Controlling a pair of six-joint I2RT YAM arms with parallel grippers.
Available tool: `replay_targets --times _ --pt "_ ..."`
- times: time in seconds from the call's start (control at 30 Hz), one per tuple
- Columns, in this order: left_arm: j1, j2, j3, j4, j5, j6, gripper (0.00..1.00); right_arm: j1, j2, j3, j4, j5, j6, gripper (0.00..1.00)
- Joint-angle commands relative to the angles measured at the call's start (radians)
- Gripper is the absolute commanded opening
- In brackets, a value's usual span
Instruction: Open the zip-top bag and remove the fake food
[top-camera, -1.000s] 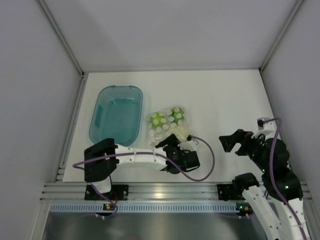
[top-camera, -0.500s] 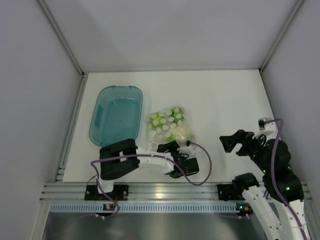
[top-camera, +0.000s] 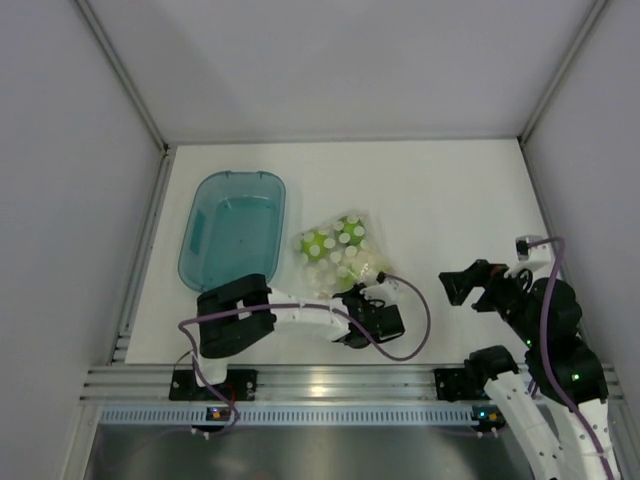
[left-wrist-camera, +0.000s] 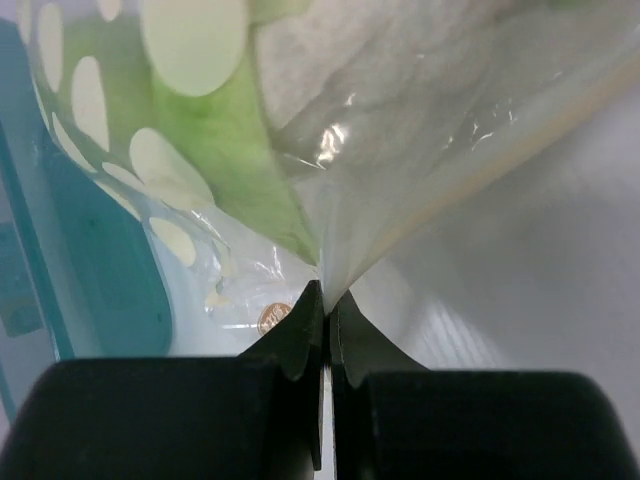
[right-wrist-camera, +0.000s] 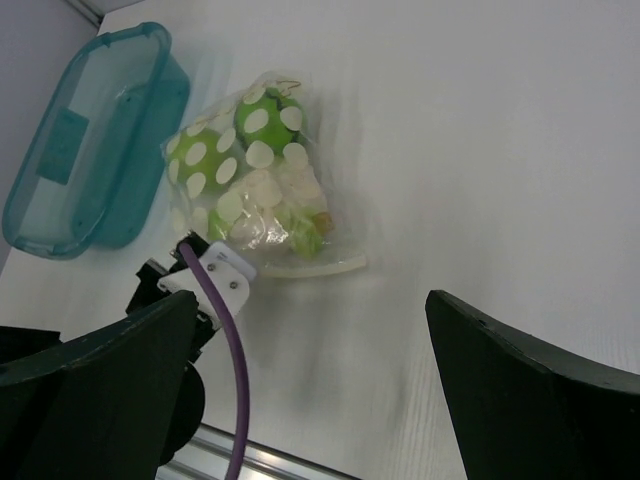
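The zip-top bag (top-camera: 335, 252), clear with pale dots, lies on the white table beside the tub. Inside it the fake food shows as two green balls (right-wrist-camera: 200, 155) and a pale leafy lump (right-wrist-camera: 285, 215). My left gripper (top-camera: 352, 298) is shut on the bag's near edge, and in the left wrist view the film (left-wrist-camera: 420, 130) rises pinched out of the black fingertips (left-wrist-camera: 327, 296). Green food (left-wrist-camera: 240, 150) presses against the plastic just above them. My right gripper (top-camera: 480, 284) hangs open at the right, well away from the bag, with only table between its fingers (right-wrist-camera: 310, 300).
A teal plastic tub (top-camera: 232, 228) stands left of the bag and nearly touches it, also visible in the right wrist view (right-wrist-camera: 85, 140). White walls enclose the table on three sides. The left arm's purple cable (top-camera: 415, 320) loops toward the near rail.
My left gripper has gone from open to shut, pinching the bag's near edge. The bag has turned and shifted slightly. The right arm has not moved.
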Motion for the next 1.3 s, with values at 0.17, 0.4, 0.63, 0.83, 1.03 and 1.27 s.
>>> replay_targets --times 0.17,0.4,0.63,0.83,1.03,1.27 --pt "0.081 -0.195 0.206 0.034 0.138 -0.160 0.00 -0.012 -0.008 0.065 -0.006 0.047 -0.044 0.99" --pt "0.210 -0.300 0.301 0.040 0.271 -0.343 0.00 -0.012 -0.041 0.088 -0.007 0.079 -0.058 0.99" --pt "0.343 -0.411 0.298 0.101 0.430 -0.597 0.00 -0.012 -0.051 0.091 0.027 0.044 -0.079 0.99" --pt "0.469 -0.434 0.271 0.232 0.656 -0.786 0.00 -0.013 0.018 0.106 0.063 -0.126 -0.125 0.99" --pt "0.535 -0.405 0.228 0.408 0.822 -1.017 0.00 -0.012 0.087 0.091 0.131 -0.326 -0.156 1.00" --pt "0.555 -0.313 0.139 0.660 1.021 -1.256 0.00 -0.012 0.130 0.063 0.220 -0.443 -0.147 0.99"
